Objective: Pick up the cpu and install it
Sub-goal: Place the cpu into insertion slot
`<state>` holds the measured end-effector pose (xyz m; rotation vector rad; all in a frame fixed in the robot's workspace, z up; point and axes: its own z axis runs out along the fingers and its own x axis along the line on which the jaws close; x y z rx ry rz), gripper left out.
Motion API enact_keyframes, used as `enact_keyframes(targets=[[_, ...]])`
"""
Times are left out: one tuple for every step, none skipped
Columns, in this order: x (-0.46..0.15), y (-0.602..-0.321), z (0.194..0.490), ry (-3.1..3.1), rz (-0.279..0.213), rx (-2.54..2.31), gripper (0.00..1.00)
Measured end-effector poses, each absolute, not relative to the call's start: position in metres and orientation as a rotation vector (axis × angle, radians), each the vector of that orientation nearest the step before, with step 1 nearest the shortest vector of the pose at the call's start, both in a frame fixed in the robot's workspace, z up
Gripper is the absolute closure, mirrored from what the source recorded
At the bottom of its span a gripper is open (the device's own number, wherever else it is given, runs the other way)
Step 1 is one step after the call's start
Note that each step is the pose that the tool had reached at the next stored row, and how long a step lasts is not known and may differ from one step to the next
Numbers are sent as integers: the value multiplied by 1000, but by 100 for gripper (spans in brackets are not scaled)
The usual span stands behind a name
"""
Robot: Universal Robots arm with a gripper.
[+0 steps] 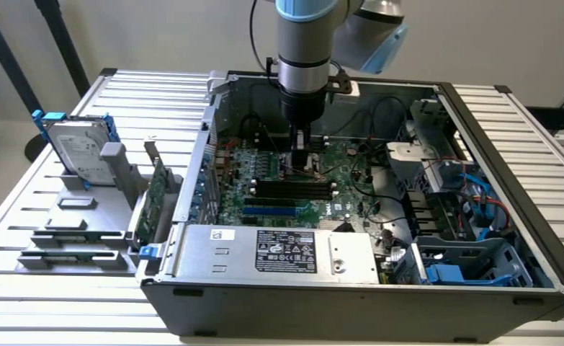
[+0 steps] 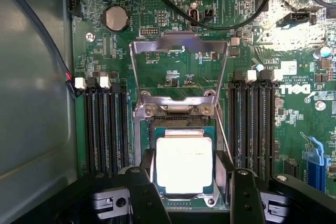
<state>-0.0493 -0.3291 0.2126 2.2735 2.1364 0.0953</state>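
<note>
Wrist view: the small flat square cpu (image 2: 184,163) with a dull silver metal top plate lies over the processor socket of the green motherboard (image 2: 294,19). The black two-fingered gripper (image 2: 187,157) is clamped on it, one finger against each of two opposite edges. The socket's bare-metal retention frame (image 2: 178,43) stands hinged up just beyond the chip, and banks of black memory slots (image 2: 105,129) run along both sides of the socket. In the exterior view the gripper (image 1: 301,162) reaches straight down into the open grey computer case (image 1: 359,303), near the middle of the board. A silver hard drive with blue rails (image 1: 80,151) stands outside the case, toward the exterior view's left.
</note>
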Motion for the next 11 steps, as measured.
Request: enact_keyframes(targets=[[-49, -329, 211, 2135, 96, 2275, 45], [-49, -328, 211, 2134, 96, 2276, 45], [-49, -328, 210, 2132, 97, 2278, 45], [-49, -328, 209, 2131, 97, 2279, 45], [-49, -327, 209, 2130, 97, 2280, 45], [-49, -327, 208, 2129, 97, 2281, 45], [-49, -326, 208, 2128, 98, 2282, 45], [-48, -326, 207, 2126, 98, 2283, 45], [-48, -326, 207, 2125, 98, 2285, 45], [-48, -326, 206, 2123, 98, 2286, 45], [-48, -326, 206, 2122, 98, 2287, 45]])
